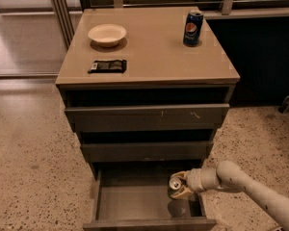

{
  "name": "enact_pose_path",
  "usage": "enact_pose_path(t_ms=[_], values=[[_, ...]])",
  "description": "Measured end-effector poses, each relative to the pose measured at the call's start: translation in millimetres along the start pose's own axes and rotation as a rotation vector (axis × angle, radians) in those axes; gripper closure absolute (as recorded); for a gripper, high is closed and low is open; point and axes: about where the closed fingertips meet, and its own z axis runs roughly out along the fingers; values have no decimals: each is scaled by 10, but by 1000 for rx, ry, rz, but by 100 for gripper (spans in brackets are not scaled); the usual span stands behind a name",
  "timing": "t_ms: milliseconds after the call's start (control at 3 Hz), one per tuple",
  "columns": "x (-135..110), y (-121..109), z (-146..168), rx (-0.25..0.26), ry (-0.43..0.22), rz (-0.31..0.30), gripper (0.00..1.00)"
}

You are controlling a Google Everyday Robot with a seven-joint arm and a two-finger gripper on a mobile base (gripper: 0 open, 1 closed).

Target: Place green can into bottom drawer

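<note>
Tool [179, 187] low at the right, inside the open bottom drawer [135, 203], pinching the green can [174, 183] from its right side. Can with silver top showing, close to the drawer's right wall and toward the back, just below the front edge of the middle drawer [147, 151]; dark shadow on the floor just in front of it. Pale arm [250, 189] reaching in from the lower right across the right wall. Bare floor open over the left and centre of the drawer, front lip low at the bottom edge of view. Top drawer [147, 115] and middle drawer partly pulled out above. On the table [154, 57]: bowl [107, 34] back left, dark packet [107, 66] near the left front edge, blue Pepsi can [193, 28] back right, near the right edge.
</note>
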Motion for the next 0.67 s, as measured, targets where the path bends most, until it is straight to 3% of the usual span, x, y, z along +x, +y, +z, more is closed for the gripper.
enact_pose_path(t_ms=[667], values=[[597, 74, 768, -19, -93, 37, 100]])
